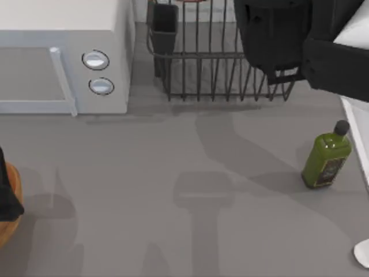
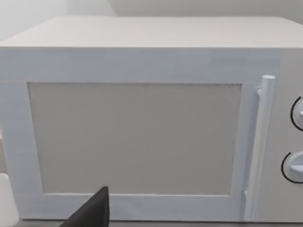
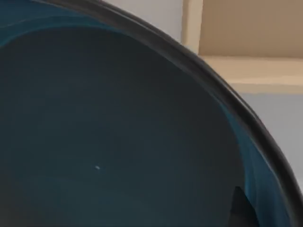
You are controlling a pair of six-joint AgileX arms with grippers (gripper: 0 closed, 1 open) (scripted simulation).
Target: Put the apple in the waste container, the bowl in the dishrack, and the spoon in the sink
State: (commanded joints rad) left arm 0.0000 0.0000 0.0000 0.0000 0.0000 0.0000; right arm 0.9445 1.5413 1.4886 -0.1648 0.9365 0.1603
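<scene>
A: Where was the bowl (image 3: 118, 142) seen at that moment?

B: It was seen close against the right wrist camera, its deep-blue inside and dark rim taking up most of that view. From above, the right arm (image 1: 288, 40) was placed over the dishrack (image 1: 213, 69) at the back edge of the counter (image 1: 173, 190), toward the back right corner. The bowl was judged to be carried there, directly below the wrist and above the rack's upright bars.

A: And the jaws of that arm?

B: Only a dark finger tip was caught at the bowl's rim in the right wrist view. Whether the jaws were spread or pinching the rim could not be told, though a hold on the bowl was thought likely.

A: What did the coming move turn on?

B: It turned on the bowl being straight above the rack, so a lowering between the bars was judged to be what was called for. The cutlery cup (image 1: 164, 29) stood at the rack's left corner, well apart from the arm.

A: The other arm?

B: The left arm (image 1: 7, 196) was parked at the left edge of the counter, over the waste container (image 1: 8, 231), facing the microwave (image 1: 63, 57). The state of its jaws could not be told. The spoon (image 1: 363, 253) lay at the right edge, beyond the olive bottle (image 1: 326, 156).
</scene>
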